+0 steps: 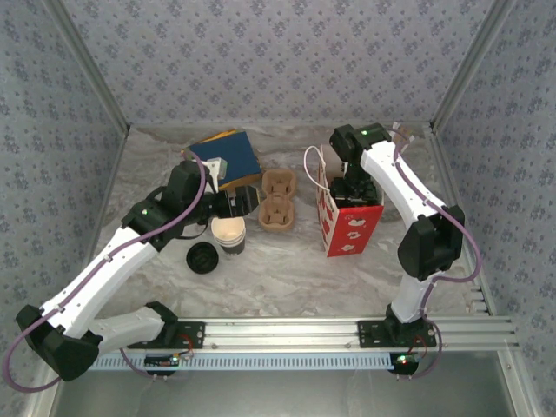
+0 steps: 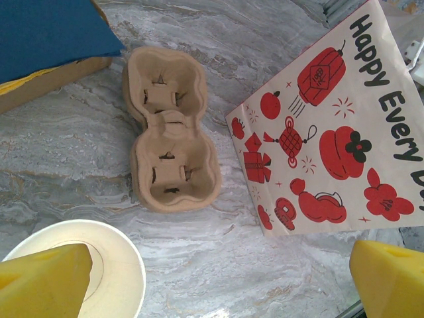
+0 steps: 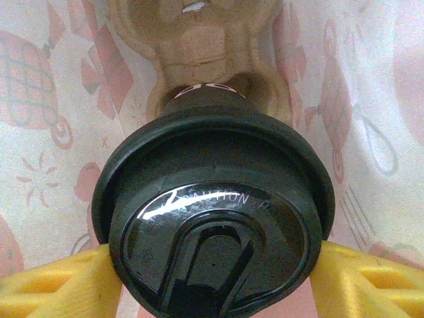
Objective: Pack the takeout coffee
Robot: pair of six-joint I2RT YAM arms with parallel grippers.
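While the right gripper sits inside the open top of the paper bag, its yellow fingers pinch the coffee cup from both sides, just under the rim of its black lid. The jaws are held apart by the width of the cup. The cup is inside the bag, upright, with the lid facing the wrist camera. Beneath it in the right wrist view lies a brown moulded tray, with the printed walls of the bag on either side. Whether the cup base is seated in that tray cannot be told.

The bag, red and white, stands right of centre on the marbled table.

The left gripper is spread wide and holds nothing. It hangs above the table, one finger over the rim of a lidless cup. An empty two-cup carrier lies flat between that cup and the bag, touching neither. A loose lid lies just beside the lidless cup, on its near side, and a blue box sits at the rear of the table, behind the left gripper
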